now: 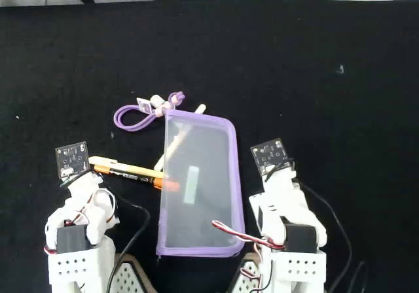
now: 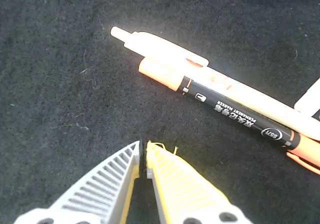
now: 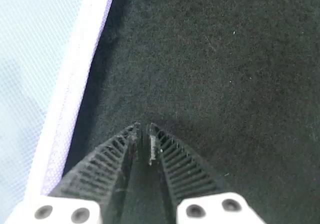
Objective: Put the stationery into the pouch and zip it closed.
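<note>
High view shows the pouch lying lengthwise away from the arms on the bench. The marker lies crosswise, one end blurred at the pouch's edge. Left pincer and right pincer are closed, empty.

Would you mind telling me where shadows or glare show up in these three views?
High view: the pouch has a pale sheen that veils its contents, no hard glare; the black table swallows shadows. Left wrist view: glare whitens the pale pen, the marker casts hardly any shadow. Right wrist view: a soft dark band runs beside the pouch's purple edge.
</note>
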